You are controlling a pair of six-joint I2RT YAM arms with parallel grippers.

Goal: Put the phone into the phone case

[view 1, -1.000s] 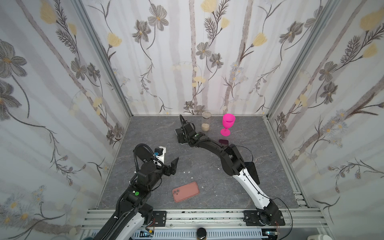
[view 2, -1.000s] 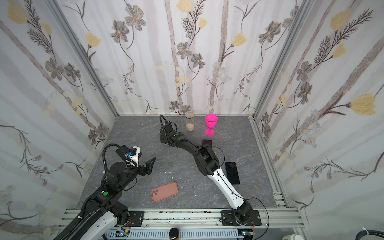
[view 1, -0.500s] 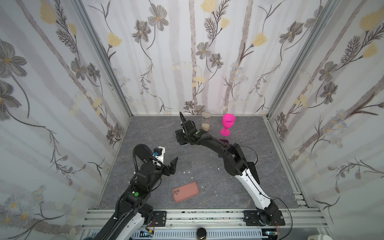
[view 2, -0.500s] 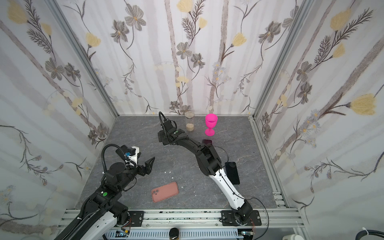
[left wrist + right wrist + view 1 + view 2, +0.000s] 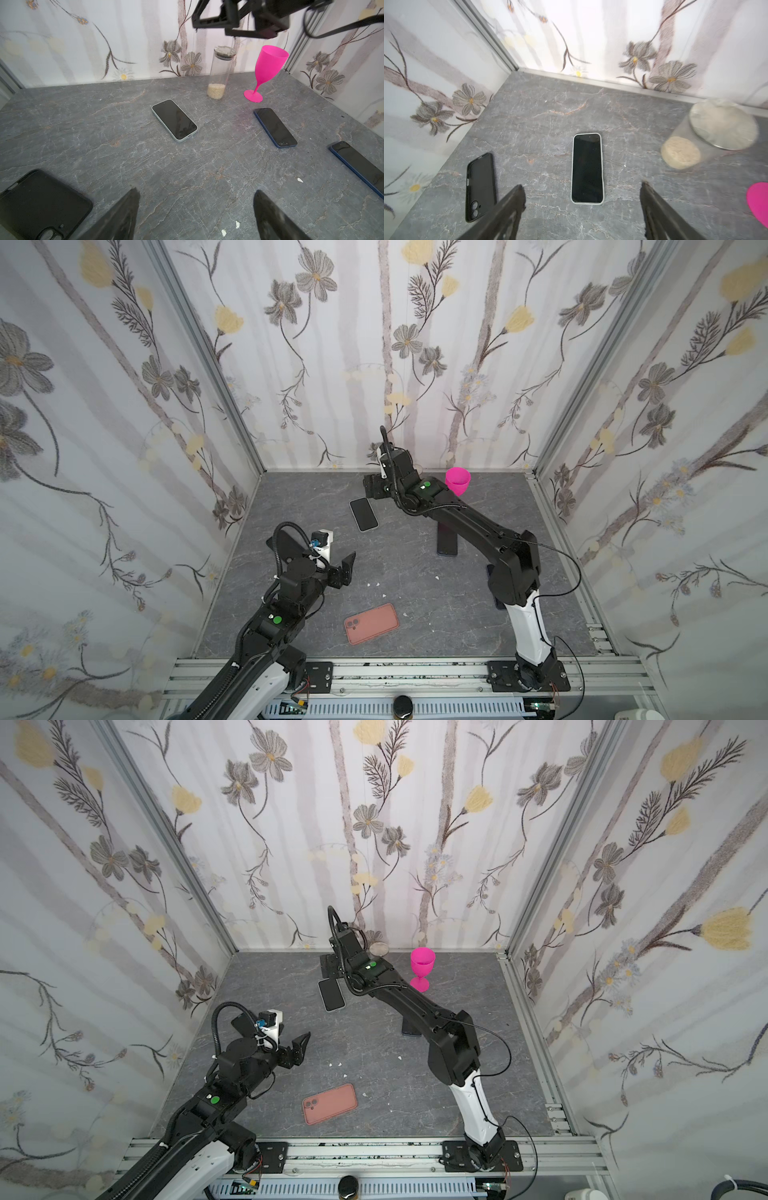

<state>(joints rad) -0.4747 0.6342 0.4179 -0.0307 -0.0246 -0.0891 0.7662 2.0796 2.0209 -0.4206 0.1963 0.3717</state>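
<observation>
Hovering above the phone (image 5: 587,168) lying screen-up at far centre with the right gripper (image 5: 581,186) spread wide and empty, holding the left gripper (image 5: 195,191) likewise released at near left beside the black phone case (image 5: 39,203), with the pink phone case (image 5: 371,623) flat at near centre.

Bright, even, diffuse light throughout. The white floral wall panels (image 5: 353,323) glow. In the right wrist view the wall behind the clear glass jar of pale grain (image 5: 695,141) washes out to near white, and the jar itself is smeared with blur. Shadows on the grey marbled tabletop (image 5: 415,564) in front of the jar are soft and faint. In both top views the aluminium corner posts (image 5: 210,360) either side of the jar splay outward with wide-angle distortion.
</observation>
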